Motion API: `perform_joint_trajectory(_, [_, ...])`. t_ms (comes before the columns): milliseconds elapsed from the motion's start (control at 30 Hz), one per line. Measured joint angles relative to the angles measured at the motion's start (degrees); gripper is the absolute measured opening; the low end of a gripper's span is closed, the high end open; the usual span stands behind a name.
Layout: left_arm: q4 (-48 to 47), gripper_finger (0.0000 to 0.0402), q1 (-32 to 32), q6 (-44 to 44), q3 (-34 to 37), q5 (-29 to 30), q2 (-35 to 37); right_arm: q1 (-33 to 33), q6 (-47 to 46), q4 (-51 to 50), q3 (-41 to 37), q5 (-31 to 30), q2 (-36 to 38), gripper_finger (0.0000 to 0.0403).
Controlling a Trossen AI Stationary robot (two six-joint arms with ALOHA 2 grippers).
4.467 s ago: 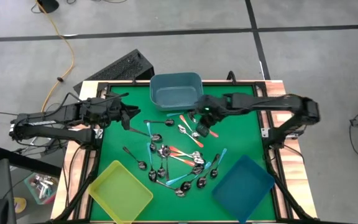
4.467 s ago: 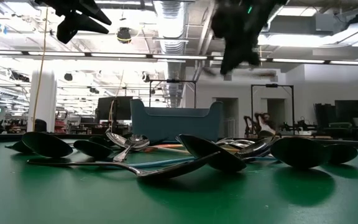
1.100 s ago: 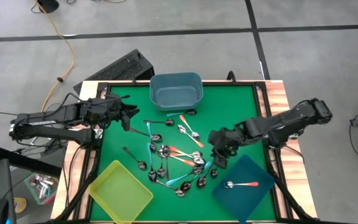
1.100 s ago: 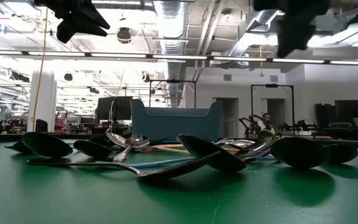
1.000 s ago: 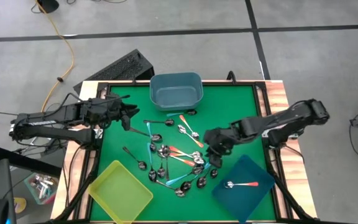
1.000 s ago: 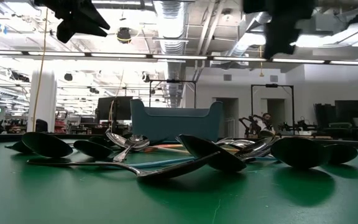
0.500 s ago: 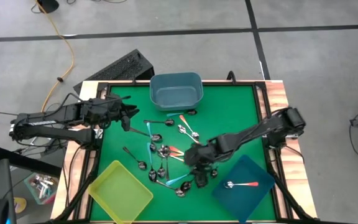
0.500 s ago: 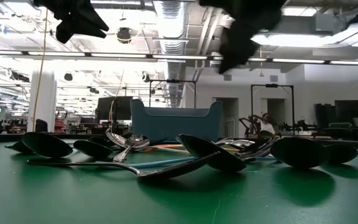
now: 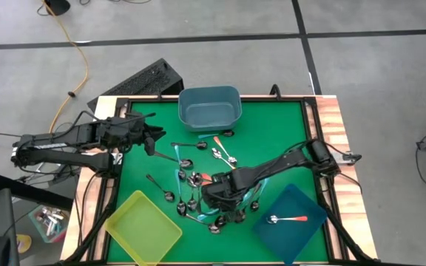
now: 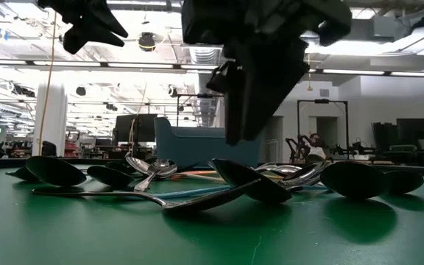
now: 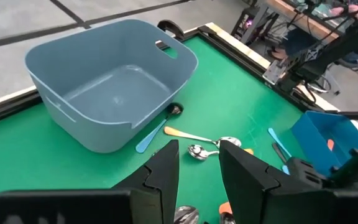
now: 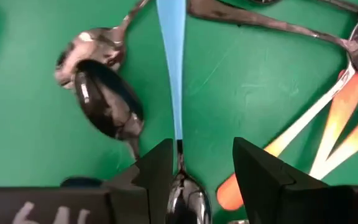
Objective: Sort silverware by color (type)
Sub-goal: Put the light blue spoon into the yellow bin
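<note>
right gripper (image 9: 214,193): hanging low over the heap of small shiny-bowled spoons (image 9: 209,186) mid-mat, fingers spread, carrying nothing.
target: light-blue-handled spoon (image 12: 173,81) is lying between those fingers, handle pointing away, so probably lining up a grab.
sorted so far: one orange-handled spoon (image 9: 288,219) is sitting in the dark blue plastic bin (image 9: 290,214).
left gripper (image 9: 152,137): waiting by the mat's left edge, fingers apart.

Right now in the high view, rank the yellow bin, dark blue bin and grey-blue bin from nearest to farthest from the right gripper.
1. Dark blue bin, at the table's near right corner, nearest the right gripper.
2. Yellow bin, near left corner.
3. Grey-blue bin, far edge; too close to the yellow bin to call firmly.
</note>
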State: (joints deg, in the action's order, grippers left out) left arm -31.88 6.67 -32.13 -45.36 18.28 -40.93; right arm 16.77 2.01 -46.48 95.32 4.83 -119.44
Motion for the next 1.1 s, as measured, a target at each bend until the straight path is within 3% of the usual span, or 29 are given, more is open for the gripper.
perform_joint_trajectory(400, [-2.2, 0.01, 0.0, -0.66, 0.0, 0.04, -0.02, 3.45, -1.98, 1.76, -0.37, -5.25, -2.2, 0.0176])
perform_joint_trajectory(1100, [-2.27, 0.01, 0.0, -0.69, 0.0, 0.41, -0.33, 2.61, -3.8, 2.16, -0.18, -7.33, -4.76, 0.0175])
